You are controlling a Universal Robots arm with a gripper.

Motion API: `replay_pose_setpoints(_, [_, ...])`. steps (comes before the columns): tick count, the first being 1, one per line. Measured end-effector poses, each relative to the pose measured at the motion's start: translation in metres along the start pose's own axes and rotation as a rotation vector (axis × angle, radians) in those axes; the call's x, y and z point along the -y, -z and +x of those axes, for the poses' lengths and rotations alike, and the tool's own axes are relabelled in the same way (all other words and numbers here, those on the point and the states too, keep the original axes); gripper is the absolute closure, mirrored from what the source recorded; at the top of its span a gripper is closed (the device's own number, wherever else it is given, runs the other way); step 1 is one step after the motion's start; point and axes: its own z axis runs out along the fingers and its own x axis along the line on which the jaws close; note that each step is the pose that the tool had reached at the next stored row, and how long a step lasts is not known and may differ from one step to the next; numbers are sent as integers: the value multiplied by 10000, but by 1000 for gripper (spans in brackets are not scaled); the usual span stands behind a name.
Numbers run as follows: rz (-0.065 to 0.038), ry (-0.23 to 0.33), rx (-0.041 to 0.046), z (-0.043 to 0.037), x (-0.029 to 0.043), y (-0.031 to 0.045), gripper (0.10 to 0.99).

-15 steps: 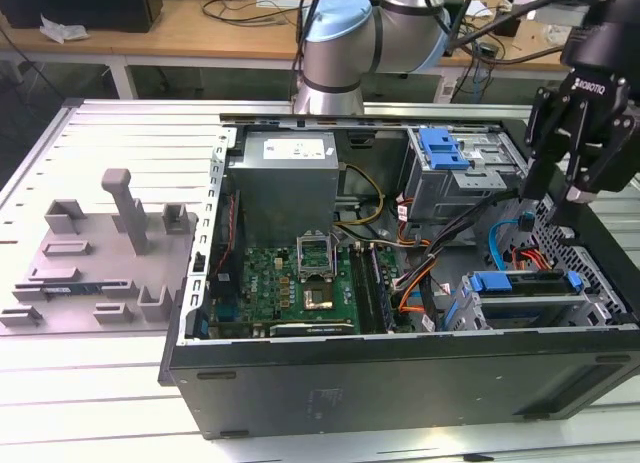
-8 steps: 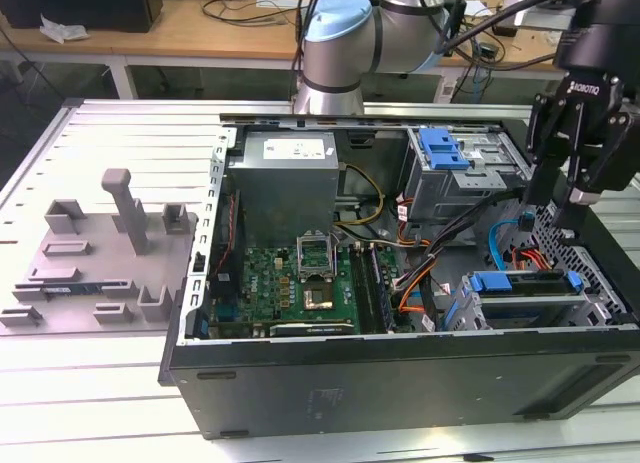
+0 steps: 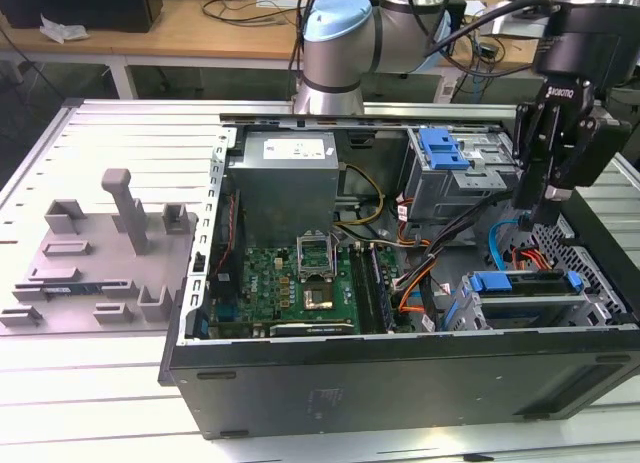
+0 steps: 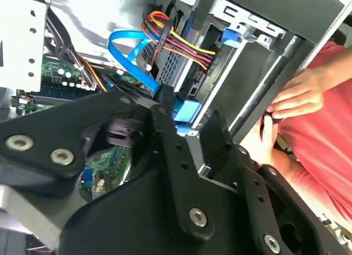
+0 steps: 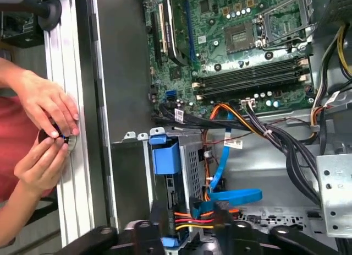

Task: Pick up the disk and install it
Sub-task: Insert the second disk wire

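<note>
The disk (image 3: 530, 301) lies flat in the lower drive bay at the front right corner of the open computer case (image 3: 400, 383), and its blue carrier bracket (image 3: 525, 281) runs along its upper edge. In the first wrist view the bracket's blue tab (image 5: 165, 157) shows at the bay's mouth. My gripper (image 3: 545, 208) hangs a little above and behind the disk, over the blue and orange cables. Its black fingers (image 5: 157, 224) stand apart in the first wrist view with nothing between them, so it is open.
A second blue bracket (image 3: 443, 148) sits on the upper drive cage. The motherboard (image 3: 300, 283) and power supply (image 3: 285, 178) fill the case's left half. Loose cables (image 5: 231, 197) cross beside the bay. A person's hands (image 5: 47, 128) work at the table rail outside the case wall.
</note>
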Motion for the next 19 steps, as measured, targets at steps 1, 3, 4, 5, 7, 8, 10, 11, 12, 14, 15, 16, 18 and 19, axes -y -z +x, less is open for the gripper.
replay_pose_setpoints(1, [-54,26,-21,-3,1,-5,635])
replay_pose_setpoints(3, [-109,47,-57,-5,0,-10,635])
replay_pose_setpoints(4, [-142,62,-70,-10,0,-20,635])
replay_pose_setpoints(5, [-160,71,-83,-20,0,-35,635])
replay_pose_setpoints(7, [-117,54,-85,-40,0,-46,635])
replay_pose_setpoints(8, [-107,47,-116,-49,-1,-47,635])
replay_pose_setpoints(10, [-98,37,-184,-57,-3,-46,635])
replay_pose_setpoints(11, [-99,36,-190,-60,-4,-45,635])
replay_pose_setpoints(12, [-99,37,-190,-59,-4,-45,635])
replay_pose_setpoints(14, [-101,31,-193,-62,-2,-46,635])
replay_pose_setpoints(15, [-106,19,-192,-64,2,-50,635])
replay_pose_setpoints(16, [-112,7,-192,-66,2,-54,635])
replay_pose_setpoints(18, [-127,-43,-208,-70,3,-63,635])
replay_pose_setpoints(19, [-123,-74,-216,-72,7,-67,635])
